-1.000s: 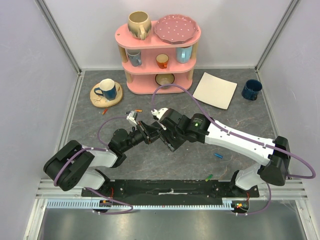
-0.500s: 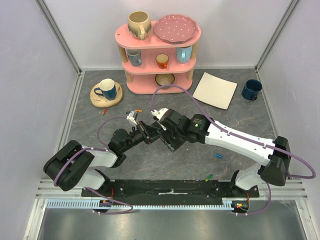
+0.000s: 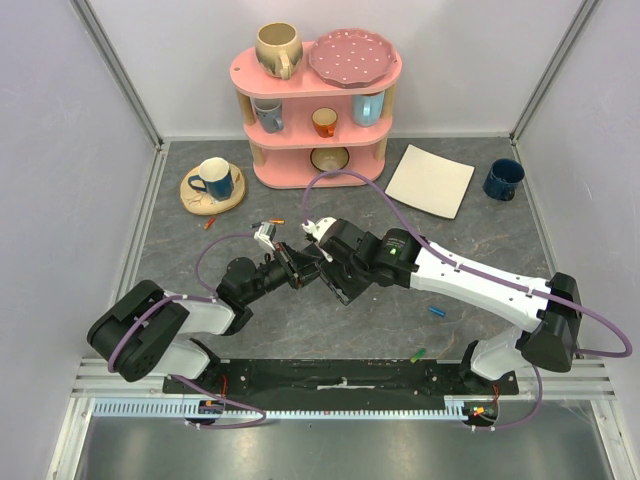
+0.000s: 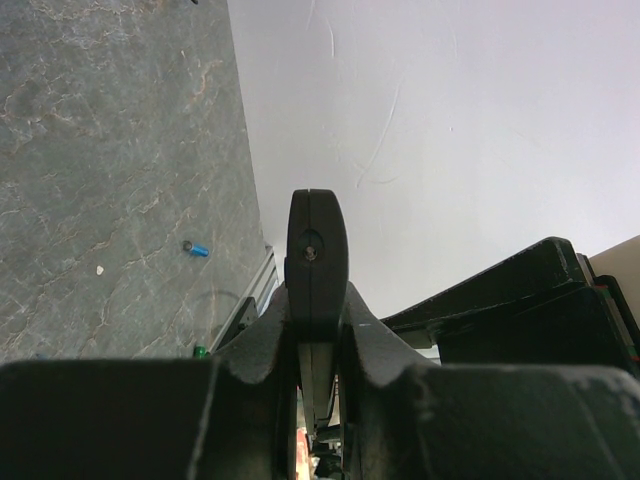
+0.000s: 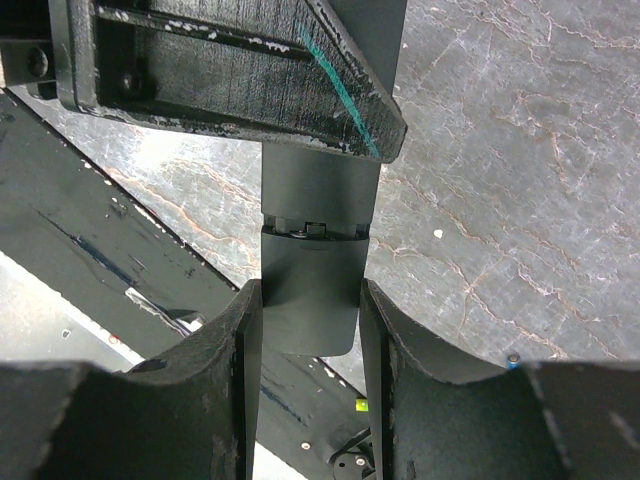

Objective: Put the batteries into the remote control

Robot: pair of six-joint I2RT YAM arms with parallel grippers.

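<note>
Well in front of the pink shelf [image 3: 318,120], the left gripper [image 4: 317,310] pinches the raised remote control [image 5: 312,290], the right gripper [image 5: 310,300] clasps its width, nothing has moved, and loose batteries [image 3: 437,311] lie farther forward, rightward, so loading looks paused.

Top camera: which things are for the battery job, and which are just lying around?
For the job: remote control, blue battery, green battery.
Just lying about: pink shelf with its cups, square plate, dark blue mug.
</note>
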